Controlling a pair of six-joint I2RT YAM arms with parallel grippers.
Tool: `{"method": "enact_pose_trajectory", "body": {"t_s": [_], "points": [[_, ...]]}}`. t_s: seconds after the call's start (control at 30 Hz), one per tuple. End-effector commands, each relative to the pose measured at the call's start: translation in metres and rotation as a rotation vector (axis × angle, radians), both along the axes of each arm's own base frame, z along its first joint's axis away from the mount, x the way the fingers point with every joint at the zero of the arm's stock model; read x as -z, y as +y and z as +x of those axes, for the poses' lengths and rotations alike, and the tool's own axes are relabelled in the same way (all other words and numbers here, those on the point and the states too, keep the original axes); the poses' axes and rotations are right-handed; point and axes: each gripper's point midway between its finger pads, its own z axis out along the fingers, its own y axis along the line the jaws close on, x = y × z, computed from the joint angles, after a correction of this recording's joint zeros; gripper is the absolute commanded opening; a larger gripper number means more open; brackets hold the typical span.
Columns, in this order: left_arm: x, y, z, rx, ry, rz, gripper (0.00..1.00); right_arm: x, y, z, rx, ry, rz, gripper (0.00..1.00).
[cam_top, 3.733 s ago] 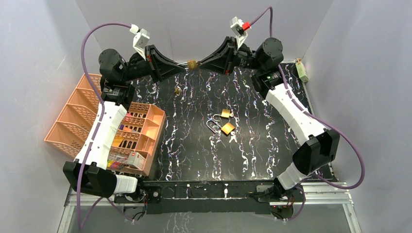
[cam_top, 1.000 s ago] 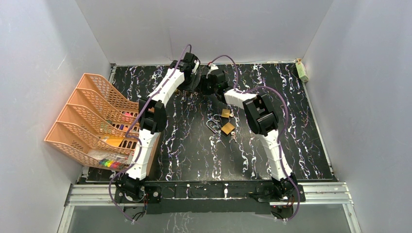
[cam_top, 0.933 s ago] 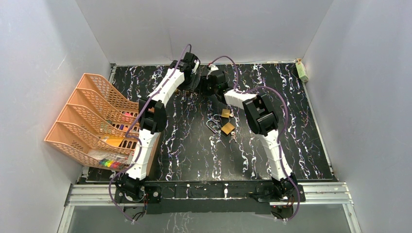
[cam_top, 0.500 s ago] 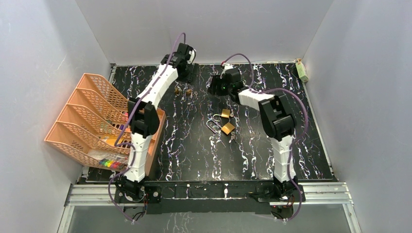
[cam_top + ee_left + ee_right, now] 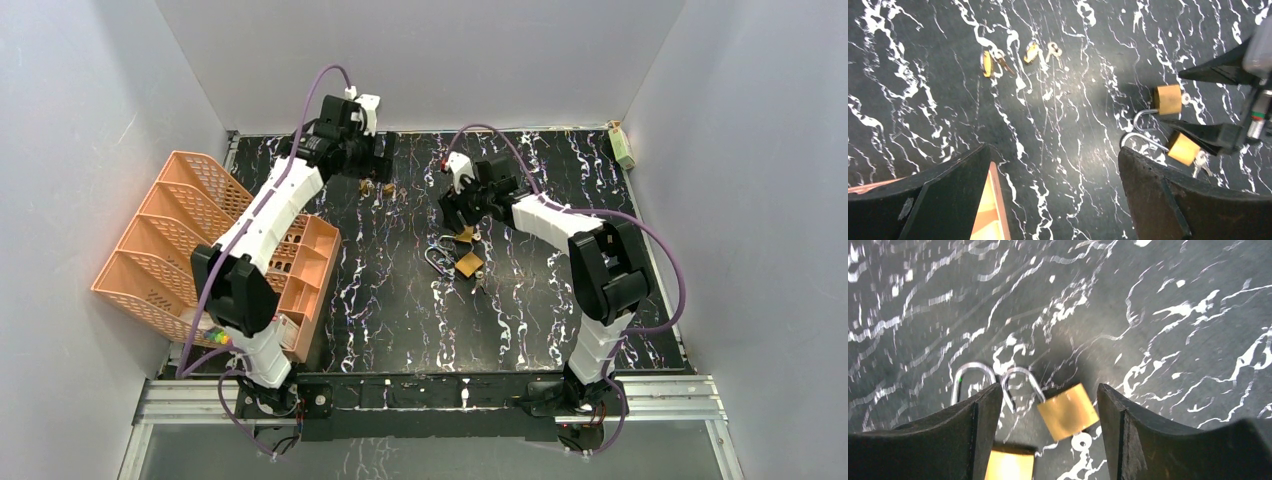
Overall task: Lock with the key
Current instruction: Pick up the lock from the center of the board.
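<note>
Two arms reach over a black, white-veined bench [image 5: 400,310]. The left fingers [image 5: 943,200] stand wide apart and hold nothing. They hover above the far part of the bench, and a corner of the orange mesh tray [image 5: 150,240] shows just beside one finger at the lower edge of the wrist view.

The right fingers [image 5: 975,425] are likewise spread and empty. They straddle the farther brass padlock [image 5: 1068,411] with one finger on each side, neither touching it. This padlock lies flat near the middle of the bench. Its shackle [image 5: 1020,376] appears open, and a key ring [image 5: 1080,441] lies against its body.

Just beside it, toward the arm bases, lies the nearer brass padlock [image 5: 468,264]. Its shackle also looks open, and its keys [image 5: 1201,162] lie at its outer corner.

Well apart from this pair, toward the far left of the bench, lie a first small lock [image 5: 987,63] and a second small lock [image 5: 1031,51]. Each has a small key alongside; whether either is latched cannot be told.
</note>
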Motion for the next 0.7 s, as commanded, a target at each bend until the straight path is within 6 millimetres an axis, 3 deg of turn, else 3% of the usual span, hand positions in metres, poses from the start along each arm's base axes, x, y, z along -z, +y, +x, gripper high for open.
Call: {"method": "enact_pose_trajectory", "body": {"t_s": [0.0,0.17,0.5,0.53,0.67], "points": [[-0.029,-0.005,-0.028,0.048,-0.050,-0.118,0.98,0.005,-0.007,-0.022,-0.225,-0.054,-0.077,0.79],[-0.041,-0.001,-0.051,0.062,-0.064,-0.149,0.98,0.012,0.001,-0.039,-0.392,-0.028,-0.068,0.83],[-0.053,0.002,-0.082,0.082,-0.075,-0.212,0.98,0.025,-0.015,-0.006,-0.332,-0.118,-0.217,0.88],[-0.055,0.000,-0.084,0.087,-0.079,-0.227,0.98,0.024,-0.017,-0.001,-0.312,-0.131,-0.224,0.96],[-0.065,-0.008,-0.092,0.115,-0.086,-0.290,0.98,0.021,-0.016,0.004,-0.314,-0.163,-0.216,0.99]]}}
